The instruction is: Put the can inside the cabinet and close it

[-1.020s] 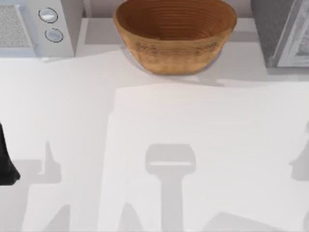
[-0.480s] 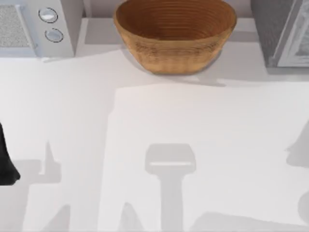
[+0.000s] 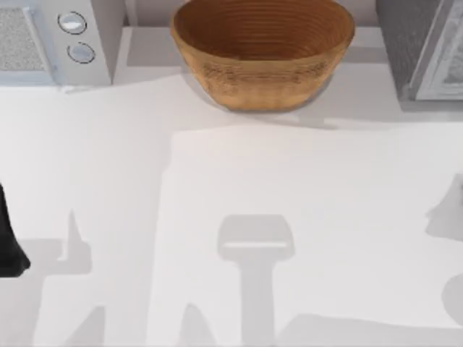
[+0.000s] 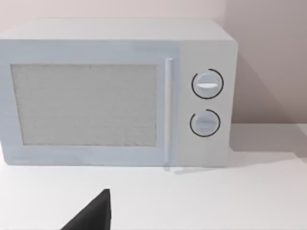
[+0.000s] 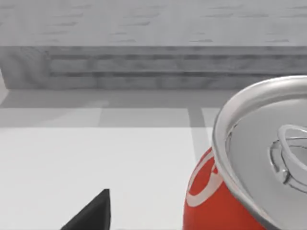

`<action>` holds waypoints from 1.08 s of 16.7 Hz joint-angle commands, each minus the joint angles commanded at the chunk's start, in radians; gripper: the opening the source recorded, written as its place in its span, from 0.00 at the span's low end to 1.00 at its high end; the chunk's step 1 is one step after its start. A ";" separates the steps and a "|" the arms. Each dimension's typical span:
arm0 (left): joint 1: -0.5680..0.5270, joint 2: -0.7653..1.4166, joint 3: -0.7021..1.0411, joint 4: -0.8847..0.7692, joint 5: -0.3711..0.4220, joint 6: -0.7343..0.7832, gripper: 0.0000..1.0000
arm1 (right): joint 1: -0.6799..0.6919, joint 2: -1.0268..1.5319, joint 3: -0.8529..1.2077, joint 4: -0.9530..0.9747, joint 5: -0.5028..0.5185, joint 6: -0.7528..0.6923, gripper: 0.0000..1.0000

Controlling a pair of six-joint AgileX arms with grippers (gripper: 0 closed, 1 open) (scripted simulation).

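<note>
The cabinet (image 3: pixel 423 47) sits at the table's back right. Our right arm is close above the red can (image 5: pixel 240 191). We cannot tell its jaws, so maybe centre over the can first. Left arm (image 3: pixel 9 238) waits.

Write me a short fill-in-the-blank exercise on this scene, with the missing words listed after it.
1. The woven brown basket stands at the table's far edge, between the white microwave oven and the grey ____.
2. The microwave's front carries ____ round dials.
3. The red can with the silver lid stands ____.
4. The microwave's door is ____.

Missing words: cabinet; two; upright; closed
</note>
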 joint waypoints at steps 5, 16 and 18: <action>0.000 0.000 0.000 0.000 0.000 0.000 1.00 | 0.000 0.000 0.000 0.000 0.000 0.000 0.92; 0.000 0.000 0.000 0.000 0.000 0.000 1.00 | 0.000 0.000 0.000 0.000 0.000 0.000 0.10; 0.000 0.000 0.000 0.000 0.000 0.000 1.00 | 0.000 0.000 0.000 0.000 0.000 0.000 0.00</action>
